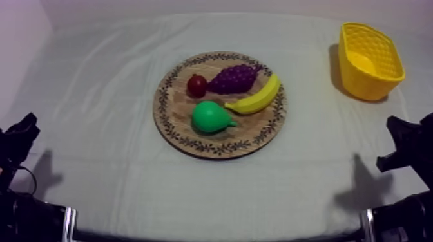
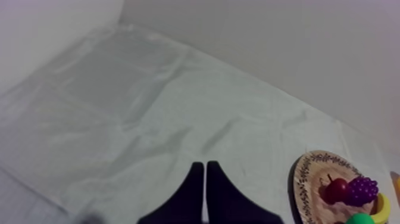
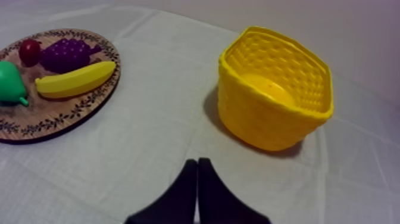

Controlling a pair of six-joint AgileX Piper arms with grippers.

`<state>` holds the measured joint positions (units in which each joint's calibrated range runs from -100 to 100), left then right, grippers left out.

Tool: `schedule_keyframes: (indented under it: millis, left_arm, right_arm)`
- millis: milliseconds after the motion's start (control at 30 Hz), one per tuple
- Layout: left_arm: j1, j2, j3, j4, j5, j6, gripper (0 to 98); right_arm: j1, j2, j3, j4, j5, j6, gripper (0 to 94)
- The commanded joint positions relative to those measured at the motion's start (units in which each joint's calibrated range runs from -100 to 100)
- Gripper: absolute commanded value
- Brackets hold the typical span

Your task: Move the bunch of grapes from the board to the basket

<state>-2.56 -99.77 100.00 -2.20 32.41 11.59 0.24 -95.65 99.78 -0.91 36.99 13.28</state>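
One thing first: the closed, empty right end effector (image 3: 197, 162) must open wide before straddling the bunch of grapes (image 1: 233, 78).

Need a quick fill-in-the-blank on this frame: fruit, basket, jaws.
1. The bunch of grapes lies on the round wooden ___.
2. The yellow basket stands on the robot's ___ side.
3. The green fruit beside the banana is a ___.
4. The right gripper has its jaws ___.
Missing: board; right; pear; shut.
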Motion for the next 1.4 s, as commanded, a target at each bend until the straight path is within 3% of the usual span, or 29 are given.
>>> schedule_keyframes:
  millis: [0,933,1200,1367]
  left_arm:
    - [-0.01,0.03,0.0,-0.02,0.01,0.01,0.1]
    - [-0.01,0.03,0.0,-0.02,0.01,0.01,0.1]
    - [-0.01,0.03,0.0,-0.02,0.01,0.01,0.1]
    - [-0.01,0.03,0.0,-0.02,0.01,0.01,0.1]
  right_arm:
    - [-0.01,-0.02,0.0,0.0,0.03,0.03,0.4]
    - [-0.01,-0.02,-0.03,0.0,0.75,-0.21,0.4]
    - [-0.82,-0.02,-0.42,1.06,1.26,-3.94,0.5]
    - [-2.66,4.22,-7.49,2.32,2.02,-7.27,0.5]
